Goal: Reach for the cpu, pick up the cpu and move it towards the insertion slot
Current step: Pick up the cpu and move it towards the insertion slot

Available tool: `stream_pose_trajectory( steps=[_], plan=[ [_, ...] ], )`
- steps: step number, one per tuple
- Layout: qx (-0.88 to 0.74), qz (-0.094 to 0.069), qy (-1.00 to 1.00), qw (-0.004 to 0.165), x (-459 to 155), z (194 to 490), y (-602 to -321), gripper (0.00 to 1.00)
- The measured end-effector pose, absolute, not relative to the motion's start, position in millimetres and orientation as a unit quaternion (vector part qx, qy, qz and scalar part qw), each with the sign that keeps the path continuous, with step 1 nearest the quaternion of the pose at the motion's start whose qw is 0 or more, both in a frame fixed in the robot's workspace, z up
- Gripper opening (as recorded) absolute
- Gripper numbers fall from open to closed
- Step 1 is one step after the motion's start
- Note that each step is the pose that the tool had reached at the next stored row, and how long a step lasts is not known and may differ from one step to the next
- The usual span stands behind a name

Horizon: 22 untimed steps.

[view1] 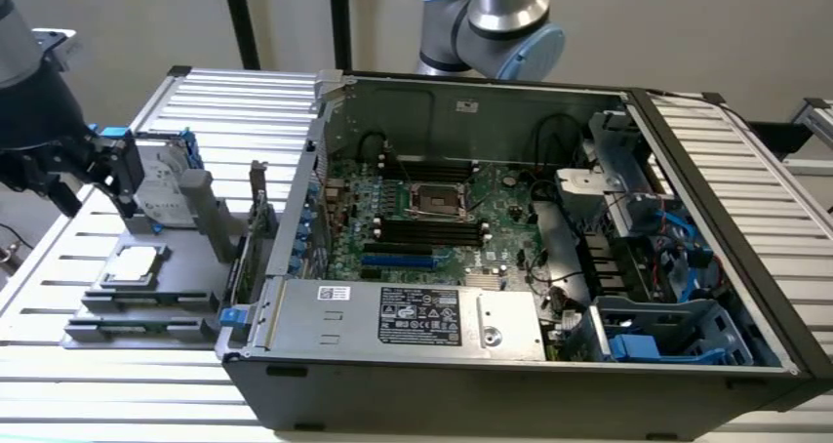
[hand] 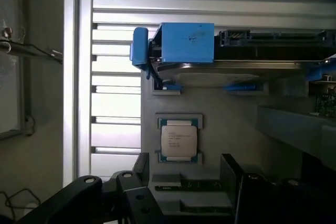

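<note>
Both fingers [hand: 131, 195] stand spread apart, and we see them grip nothing and touch nothing. In the exterior view they [view1: 59, 184] hang at the left edge, pointing down over the slatted table [view1: 78, 384]. The arm [view1: 501, 23] shows its grey and blue joint behind the far wall of the open computer case [view1: 521, 384].

We find the cpu [view1: 135, 264] [hand: 179, 140] lying flat, metal top up, in a square recess of a grey holder [view1: 195, 258] on the table. The holder sits just beside the case on the exterior view's left. The fingers are near the cpu but apart from it, higher and a little to the far left. In the wrist view the chip sits beyond the gap between the two dark fingers.

On the far part of the same holder a silver hard drive [view1: 156, 175] [hand: 236, 61] stands on edge in blue brackets, close to the fingers.

The insertion slot [view1: 439, 199], a dark square in a silver frame, lies on the green board inside the case. It is well apart from the cpu, to the exterior view's right, with long black memory slots [view1: 423, 230] just on its near side.
</note>
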State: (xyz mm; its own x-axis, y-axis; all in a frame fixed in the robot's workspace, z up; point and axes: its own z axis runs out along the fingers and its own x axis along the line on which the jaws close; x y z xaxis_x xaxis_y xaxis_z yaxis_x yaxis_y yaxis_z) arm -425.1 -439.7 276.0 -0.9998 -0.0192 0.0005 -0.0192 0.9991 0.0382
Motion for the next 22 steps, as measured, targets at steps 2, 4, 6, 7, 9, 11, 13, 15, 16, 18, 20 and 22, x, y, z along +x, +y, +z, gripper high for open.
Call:
stream_pose_trajectory(
  steps=[2, 4, 6, 7, 9, 11, 13, 15, 16, 18, 20, 22],
  plan=[
    [0.010, -0.019, -1.000, 0.000, -425.1, 272.3, -439.7, 0.65],
    [0.010, -0.019, -1.000, 0.000, -425.1, 268.7, -439.7, 0.65],
    [0.010, -0.019, -1.000, 0.000, -425.1, 265.1, -439.7, 0.65],
    [0.010, -0.019, -1.000, 0.000, -425.1, 263.2, -439.7, 0.65],
    [0.010, -0.019, -1.000, 0.000, -425.1, 259.6, -439.7, 0.65],
    [0.010, -0.019, -1.000, 0.000, -425.1, 256.0, -439.7, 0.65],
    [0.010, -0.019, -1.000, 0.000, -425.1, 252.2, -439.7, 0.65],
    [0.010, -0.019, -1.000, 0.000, -425.1, 248.6, -439.7, 0.65],
    [0.010, -0.019, -1.000, 0.000, -425.1, 246.8, -439.7, 0.65],
    [0.010, -0.019, -1.000, 0.000, -425.1, 243.3, -439.8, 0.65],
    [0.010, -0.019, -1.000, 0.000, -425.1, 239.5, -440.0, 0.65],
    [0.010, -0.019, -1.000, 0.000, -425.1, 236.0, -440.2, 0.65]
  ],
)
